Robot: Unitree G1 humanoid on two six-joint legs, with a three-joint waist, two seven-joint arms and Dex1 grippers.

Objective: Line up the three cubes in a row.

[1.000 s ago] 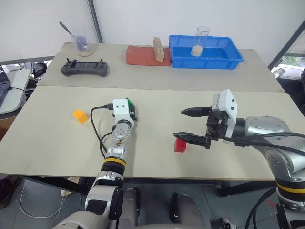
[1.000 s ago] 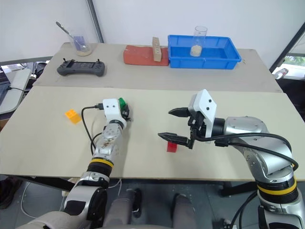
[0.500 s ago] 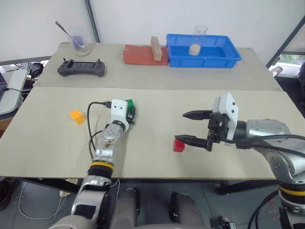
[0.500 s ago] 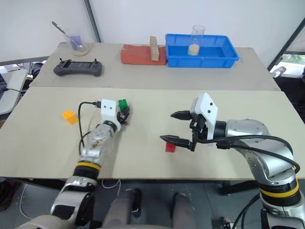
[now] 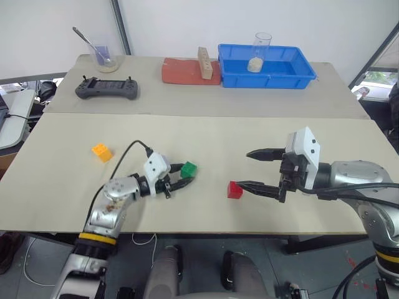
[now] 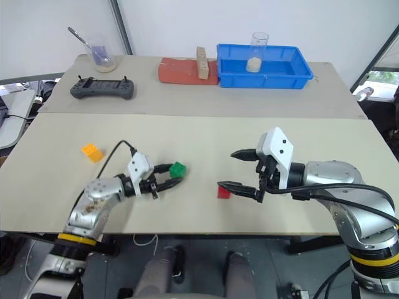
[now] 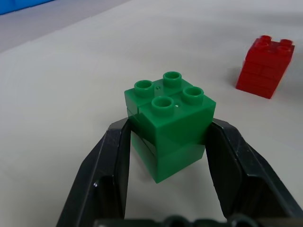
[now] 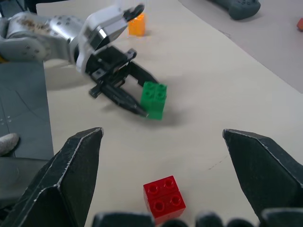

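The left end effector (image 5: 181, 182) is clenched on the green cube (image 5: 189, 169), one black finger on each side face, studs upward as the left wrist view confirms; the cube sits low at the surface (image 5: 206, 134), but contact with it cannot be confirmed. The governing relation is the line from this held cube to the red cube (image 5: 235, 189): the red cube lies just beyond the left fingertips, toward the robot's right and slightly nearer the front edge, with a clear gap between the two. The left end effector's long axis points almost level to the right and slightly toward the back, off that line, so in my judgement a short move rightward and toward the front edge would bring green beside red. The right end effector (image 5: 257, 170) is released, jaws spread wide and empty, hanging just to the right of the red cube, one finger passing close by it without evident contact; it is the nearer arm to red. The orange-yellow cube (image 5: 102, 151) lies well apart on the left side of the surface, behind the left arm and nearest that arm; it is judged the last piece outstanding for the row.
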